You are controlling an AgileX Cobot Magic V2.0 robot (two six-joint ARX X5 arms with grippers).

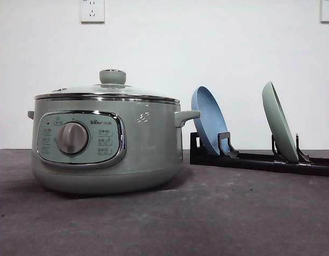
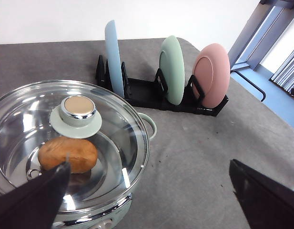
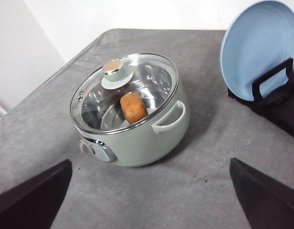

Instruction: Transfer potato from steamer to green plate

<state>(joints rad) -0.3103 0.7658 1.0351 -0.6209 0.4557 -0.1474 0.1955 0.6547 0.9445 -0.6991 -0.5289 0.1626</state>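
Potato [image 3: 133, 108]: inside steamer [image 1: 108, 141], under closed glass lid [image 2: 65, 143]. Green plate [image 1: 280, 128]: upright in rack [image 1: 260, 159]. Left gripper [image 2: 149, 191] and right gripper [image 3: 149, 191]: wide apart, empty. Risk: lid knob [image 2: 78, 109] slipping on lift; racked plate tipping neighbours.

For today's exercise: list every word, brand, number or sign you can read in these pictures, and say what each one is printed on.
"Bear": brand on the steamer control panel, just right of the dial; small characters follow it, unreadable.
Button labels and icons on the panel around the dial: too small and blurred to read.
Pale mark on the steamer's wall: a decoration, no letters legible.
Plates, rack, wall sockets: no text visible.
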